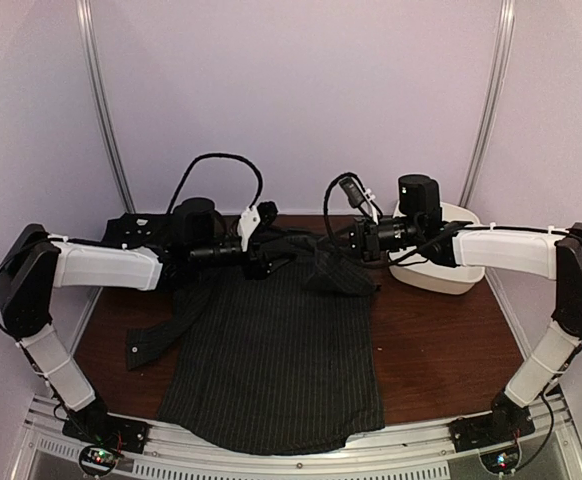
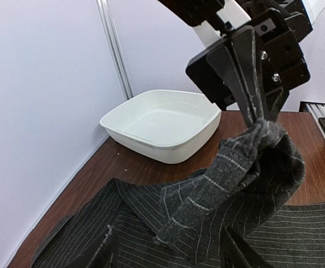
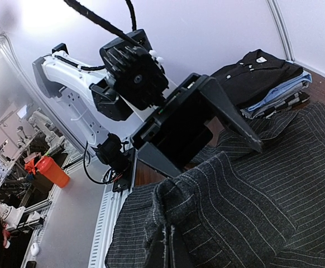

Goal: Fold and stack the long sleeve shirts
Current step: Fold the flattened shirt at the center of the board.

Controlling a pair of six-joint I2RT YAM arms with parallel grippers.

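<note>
The brown table (image 1: 441,340) carries the pinstriped shirt (image 1: 271,360), spread flat from the centre down to the 6 o'clock edge. One sleeve (image 1: 156,335) trails off toward 8 o'clock. At 2 o'clock stands the white tub (image 1: 441,268), partly behind the right arm. At 10 o'clock lies the stack of folded shirts (image 3: 263,84), mostly hidden under the left arm from above. The right wrist view shows it plainly: a black collared shirt on top, pale blue cloth beneath. At the shirt's 12 o'clock end the right gripper (image 2: 260,114) is clenched on a bunched fold of the pinstriped cloth, lifted off the table; the left wrist view shows this pinch up close. The left gripper (image 2: 171,254) is released, jaws spread with nothing between them, just beside the raised fold on its 9 o'clock side.
</note>
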